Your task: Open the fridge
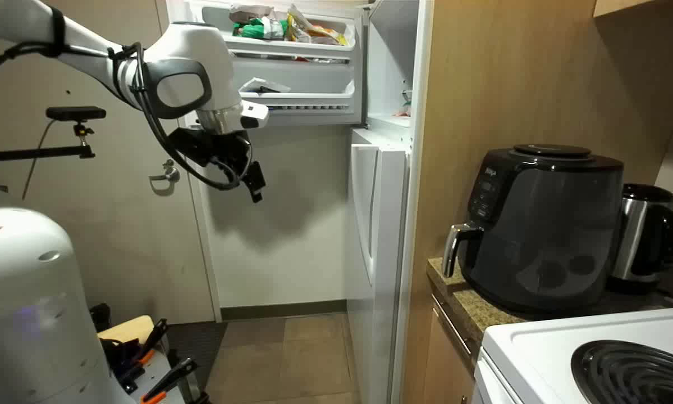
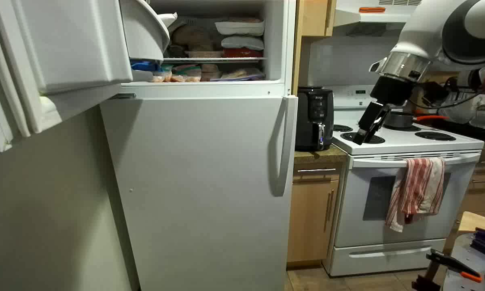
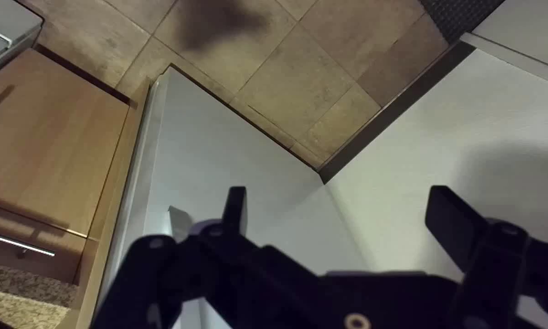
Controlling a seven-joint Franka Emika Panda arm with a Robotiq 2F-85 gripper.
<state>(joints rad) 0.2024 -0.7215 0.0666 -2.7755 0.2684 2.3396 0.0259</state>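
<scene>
1. Opening the fridge point(image 2: 202, 161): half done or finished, depending which door counts; the task sentence doesn't say. It stands between the wall point(image 2: 36, 218) and a wooden panel point(image 1: 471, 95).
2. Upper door point(image 1: 297, 73): swung wide. Food bags point(image 1: 314, 31) in it; freezer compartment point(image 2: 275, 44) exposed, food packs point(image 2: 242, 42) inside.
3. Lower door point(image 2: 202, 198): shut. Upright handle point(image 2: 284, 149) runs down the edge nearest the bench point(image 1: 482, 311).
4. My tool point(image 3: 337, 201): spread wide, nothing pinched, tilted downward. Apart from the handle in both exterior views; no contact that I can see. Lower door and wall show past it in the wrist view.
5. Step in hand, my read: between doors. Upper one needs no more work; either the lower handle is my next stop or I'm finished. Can't tell which.
6. Next move, if the lower door counts: bring the tool to the handle, turn it so the handle fits between its two sides, close on it, pull outward in an arc; it should swing toward the wall. If it doesn't count: leave both doors alone and move off.
7. Further out: black air fryer point(image 1: 544, 230) and kettle point(image 1: 635, 241) on the bench, white stove point(image 2: 375, 198) next along, striped towel point(image 2: 420, 190) hanging on its front. None look needed; keep the swing away from them.
</scene>
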